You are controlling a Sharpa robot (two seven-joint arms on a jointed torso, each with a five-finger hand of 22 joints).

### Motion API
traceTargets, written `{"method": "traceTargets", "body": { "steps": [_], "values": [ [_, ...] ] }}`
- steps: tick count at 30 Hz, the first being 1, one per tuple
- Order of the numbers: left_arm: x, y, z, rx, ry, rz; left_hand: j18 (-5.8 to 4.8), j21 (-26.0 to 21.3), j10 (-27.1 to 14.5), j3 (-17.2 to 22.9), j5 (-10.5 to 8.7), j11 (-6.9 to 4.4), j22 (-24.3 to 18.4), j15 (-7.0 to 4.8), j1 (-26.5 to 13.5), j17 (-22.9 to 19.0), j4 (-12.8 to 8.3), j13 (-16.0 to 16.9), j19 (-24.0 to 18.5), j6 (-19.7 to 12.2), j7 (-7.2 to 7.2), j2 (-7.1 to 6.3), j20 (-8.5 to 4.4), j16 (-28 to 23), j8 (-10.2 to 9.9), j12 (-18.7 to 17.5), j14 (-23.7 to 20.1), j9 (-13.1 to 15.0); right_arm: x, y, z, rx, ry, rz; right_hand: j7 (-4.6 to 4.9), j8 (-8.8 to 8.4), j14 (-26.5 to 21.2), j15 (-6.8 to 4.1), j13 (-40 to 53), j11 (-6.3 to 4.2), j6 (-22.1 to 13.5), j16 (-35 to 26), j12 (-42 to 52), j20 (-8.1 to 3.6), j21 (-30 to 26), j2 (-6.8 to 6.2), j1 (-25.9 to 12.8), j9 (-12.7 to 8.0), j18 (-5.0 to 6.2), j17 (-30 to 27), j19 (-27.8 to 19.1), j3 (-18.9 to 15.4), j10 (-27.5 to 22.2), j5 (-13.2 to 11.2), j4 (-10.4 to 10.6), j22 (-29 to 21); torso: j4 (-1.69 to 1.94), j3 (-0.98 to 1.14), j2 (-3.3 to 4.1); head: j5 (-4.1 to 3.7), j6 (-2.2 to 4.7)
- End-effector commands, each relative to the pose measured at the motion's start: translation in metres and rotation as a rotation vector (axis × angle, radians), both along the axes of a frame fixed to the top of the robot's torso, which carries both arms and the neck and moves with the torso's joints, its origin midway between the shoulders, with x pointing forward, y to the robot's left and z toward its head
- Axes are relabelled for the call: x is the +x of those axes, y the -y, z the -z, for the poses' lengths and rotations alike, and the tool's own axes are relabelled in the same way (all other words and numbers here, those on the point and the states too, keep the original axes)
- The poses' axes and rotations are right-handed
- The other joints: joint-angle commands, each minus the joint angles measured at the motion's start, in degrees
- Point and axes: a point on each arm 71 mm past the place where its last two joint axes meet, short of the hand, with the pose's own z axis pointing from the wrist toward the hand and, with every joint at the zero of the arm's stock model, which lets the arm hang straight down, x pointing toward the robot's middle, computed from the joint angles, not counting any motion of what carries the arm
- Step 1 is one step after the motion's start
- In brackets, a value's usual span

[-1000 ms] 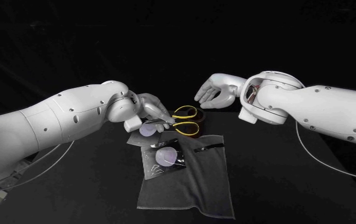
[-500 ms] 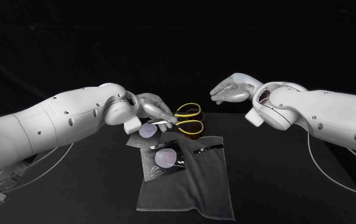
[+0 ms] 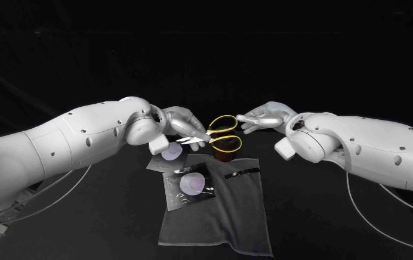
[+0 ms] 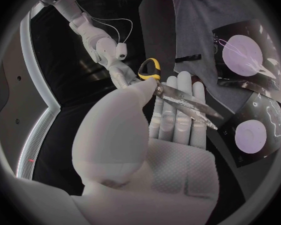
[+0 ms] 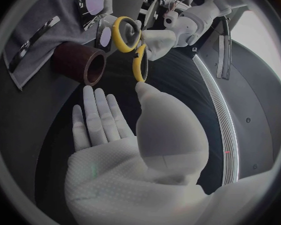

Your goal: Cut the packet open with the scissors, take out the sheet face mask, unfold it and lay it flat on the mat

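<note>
- two hands are seen in the head view. how is the left hand (image 3: 182,127) held?
- it is closed on the scissors (image 3: 215,132). the blades are pinched, and the yellow loops are turned towards the right hand (image 3: 262,117). that hand's fingers are spread right beside the upper loop, and nothing is gripped by it.
- and where is the packet found?
- the packet (image 3: 194,183) is laid on the grey mat (image 3: 225,218), near its far end, with a black strip (image 3: 237,172) beside it on the cloth. a second packet (image 3: 169,154) is laid on the black table (image 3: 112,224), just off the mat's far corner, below the left hand. a dark brown cup (image 3: 227,151) is seen at the mat's far edge, under the loops.
- what is added by the left wrist view?
- the blades are seen laid across the fingers (image 4: 168,125) and pressed there by the thumb. both packets are shown beyond the blade tips.
- and by the right wrist view?
- the fingers (image 5: 93,117) are kept straight and apart, and the palm is bare. the thumb tip is raised to the nearer yellow loop. whether the loop is touched cannot be told.
</note>
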Motion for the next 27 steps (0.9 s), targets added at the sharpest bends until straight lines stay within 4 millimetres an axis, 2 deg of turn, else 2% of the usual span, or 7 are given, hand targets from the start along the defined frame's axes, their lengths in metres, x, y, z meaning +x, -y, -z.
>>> {"method": "traceTargets", "body": {
  "steps": [1,16,18,21,23,25,27],
  "values": [
    [0.001,0.006,-0.003,-0.008,0.033,0.013,0.31,0.2,0.5,8.1,0.15,-0.41,0.1,-0.18,0.0,0.1,-8.0,0.1,-0.6,0.1,-0.04,0.58,-0.05,-0.2,0.1,-0.2,-0.1,0.1,-0.002,-0.008,-0.001,0.156,-0.026,-0.043,4.9,0.54,-0.7,-0.01,0.0,0.08,-0.7,-0.4,-0.2,-0.07,-0.3,0.51,0.6,-0.1,-0.4,-0.2,-0.3,-2.7,-0.6,-0.6,0.2,0.0,-0.11,-0.15,-0.01,-0.04,-0.02],
    [0.001,0.01,-0.002,-0.007,0.034,0.022,0.31,0.2,0.5,8.1,0.15,-0.4,0.1,-0.18,0.0,0.1,-8.1,0.1,-0.6,0.1,-0.02,0.6,-0.03,-0.3,0.1,-0.2,-0.1,0.1,-0.006,-0.021,0.001,0.197,-0.06,-0.135,4.46,1.83,-1.0,-0.07,0.0,-0.22,-0.8,-0.3,0.1,-0.07,-0.5,3.1,3.6,0.0,-0.39,-0.4,-0.8,-5.9,-0.1,0.2,-0.2,0.0,0.1,-0.1,-0.02,-0.18,-0.4],
    [0.001,0.01,-0.002,-0.007,0.034,0.023,0.31,0.2,0.5,8.1,0.15,-0.4,0.1,-0.18,0.0,0.1,-8.1,0.1,-0.6,0.1,-0.02,0.6,-0.03,-0.3,0.1,-0.2,-0.1,0.1,-0.006,-0.022,0.002,0.186,-0.062,-0.145,4.31,2.32,-0.9,-0.19,0.0,-0.34,-0.7,-0.1,0.1,-0.04,-0.4,4.19,5.8,0.0,-0.27,-0.4,-0.6,-6.2,0.2,-0.2,-0.9,0.0,0.08,-0.12,-0.06,-0.12,-0.42],
    [0.001,0.01,-0.002,-0.008,0.034,0.024,0.31,0.2,0.5,8.1,0.15,-0.4,0.1,-0.18,0.0,0.1,-8.1,0.1,-0.6,0.1,-0.02,0.6,-0.03,-0.3,0.1,-0.2,-0.1,0.1,-0.005,-0.025,0.004,0.155,-0.063,-0.162,3.48,3.46,0.2,-0.74,0.0,-1.05,0.1,0.6,0.4,-0.09,0.5,6.39,12.8,0.1,0.27,-0.3,2.0,-3.2,1.5,-3.4,-5.3,0.5,0.1,-0.16,-0.09,-0.16,-0.5],
    [0.001,0.01,-0.002,-0.008,0.034,0.025,0.31,0.2,0.5,8.1,0.15,-0.4,0.1,-0.18,0.0,0.1,-8.1,0.1,-0.6,0.1,-0.02,0.6,-0.03,-0.3,0.1,-0.2,-0.1,0.1,-0.005,-0.026,0.005,0.136,-0.064,-0.166,2.99,3.9,1.2,-1.22,0.0,-1.56,1.0,1.2,0.6,-0.11,1.5,6.9,14.3,0.1,0.7,-0.1,4.6,-1.3,2.6,-4.8,-6.7,0.9,0.1,-0.13,-0.07,-0.08,-0.52],
    [0.001,0.01,-0.002,-0.009,0.034,0.028,0.31,0.2,0.5,8.1,0.15,-0.4,0.1,-0.18,0.0,0.1,-8.1,0.1,-0.6,0.1,-0.02,0.6,-0.03,-0.3,0.1,-0.2,-0.1,0.1,-0.005,-0.027,0.006,0.107,-0.062,-0.168,2.34,4.27,3.1,-1.96,0.0,-2.43,2.5,2.1,0.7,-0.2,3.2,6.86,15.9,0.0,1.21,0.3,9.2,2.4,4.5,-5.9,-8.1,1.5,0.1,-0.13,-0.07,-0.09,-0.55],
    [0.001,0.011,-0.002,-0.01,0.034,0.029,0.31,0.2,0.5,8.1,0.15,-0.4,0.1,-0.18,0.0,0.1,-8.1,0.1,-0.6,0.1,-0.02,0.6,-0.03,-0.3,0.1,-0.2,-0.1,0.1,-0.004,-0.026,0.007,0.085,-0.057,-0.163,1.92,4.41,4.1,-2.33,0.0,-3.06,3.8,2.5,0.5,-0.35,4.3,5.82,15.7,-0.2,1.35,0.7,12.1,6.6,5.9,-6.2,-8.5,1.9,0.07,-0.14,-0.09,-0.03,-0.61]
  ]
}}
